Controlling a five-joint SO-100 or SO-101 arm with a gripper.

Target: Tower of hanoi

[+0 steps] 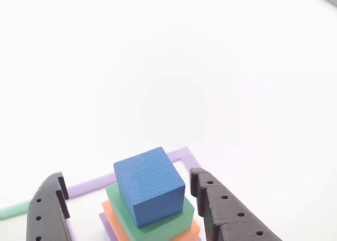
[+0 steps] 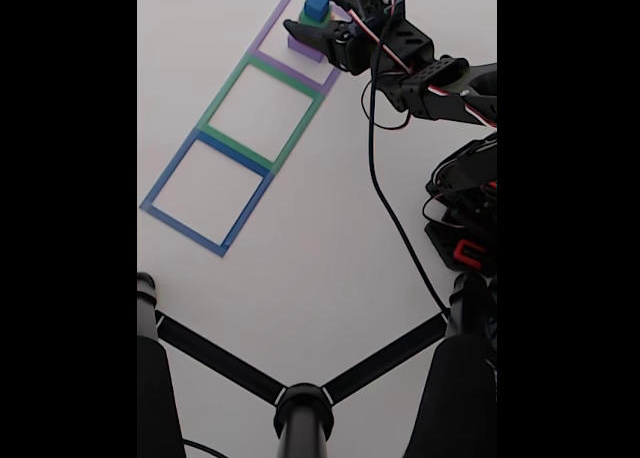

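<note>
The tower of hanoi stands stacked inside a purple taped square (image 1: 89, 187). The small blue cube (image 1: 150, 186) is on top, sitting on the green block (image 1: 174, 222). Below that is the orange block (image 1: 111, 216), and a sliver of the purple block (image 1: 105, 221) shows at the bottom. My gripper (image 1: 126, 177) is open. One black finger (image 1: 47, 209) is left of the stack and the other (image 1: 226, 209) is right of it, neither touching the cube. In the fixed view the blue cube (image 2: 317, 4) lies at the top, between the jaws of the gripper (image 2: 328, 16).
Three taped squares run in a diagonal row: the purple outline (image 2: 268, 28), a green outline (image 2: 222, 98) and a blue outline (image 2: 165, 183). The arm's base and cables (image 2: 465, 208) sit at the right. Black tripod legs (image 2: 300, 408) cross the bottom.
</note>
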